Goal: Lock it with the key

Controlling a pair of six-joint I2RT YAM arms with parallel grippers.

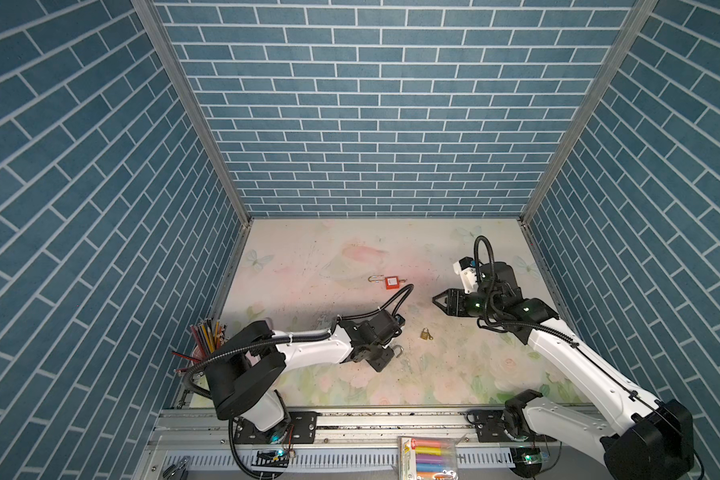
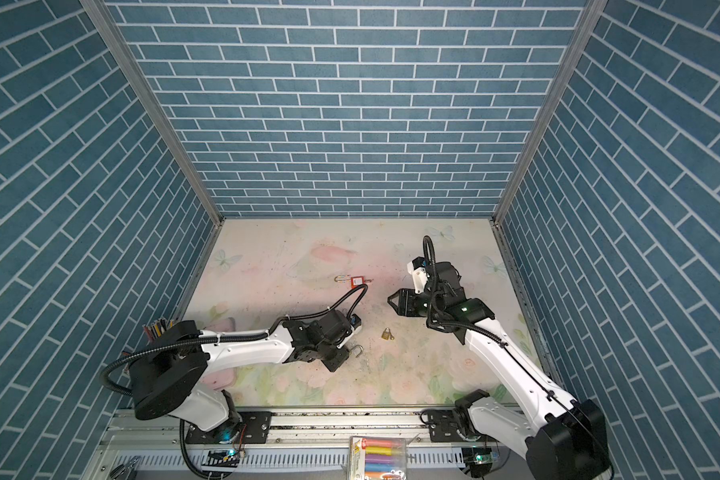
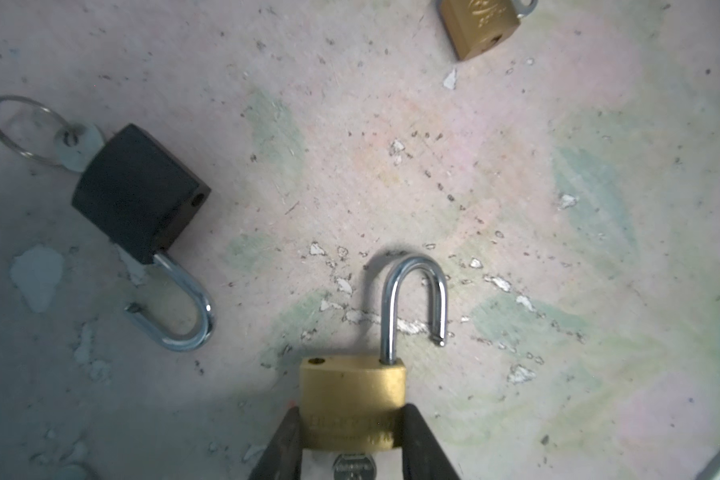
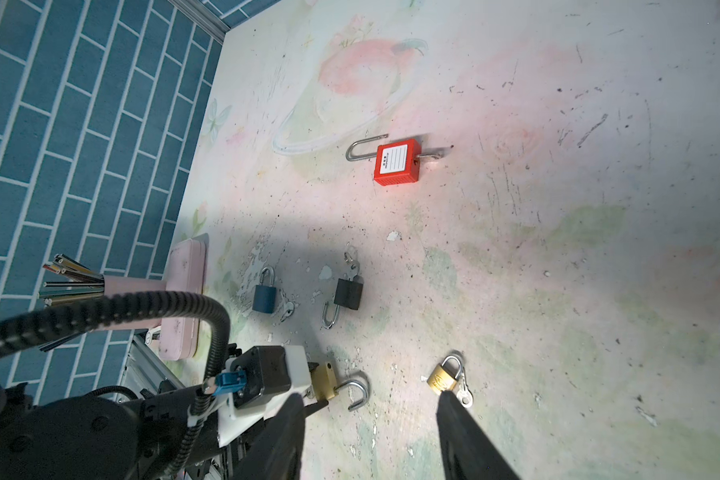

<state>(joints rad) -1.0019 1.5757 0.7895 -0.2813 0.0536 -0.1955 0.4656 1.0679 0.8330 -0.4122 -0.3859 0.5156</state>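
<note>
so the left gripper (image 3: 351, 415) is pinching the brass padlock (image 3: 352, 384) by the sides of its body, down near the table (image 1: 308, 257), a bit toward 6 o'clock from the mat's middle in both top views. its shackle (image 3: 416, 282) stands open, turned so the free tip is on the wrong side of its hole, and the key (image 3: 352, 467) sits in the bottom end, tucked between the fingers. in a top view the lock's long axis runs about 9 to 3, shackle end at 3. the right gripper (image 1: 436, 301) hangs empty with its jaws spread, and from it the shackle lies around 7 o'clock (a smaller brass padlock (image 1: 425, 333) sits just beside that path, easy to mix up). my guess: the right arm is the free one, so it takes the shackle while the left holds.
</note>
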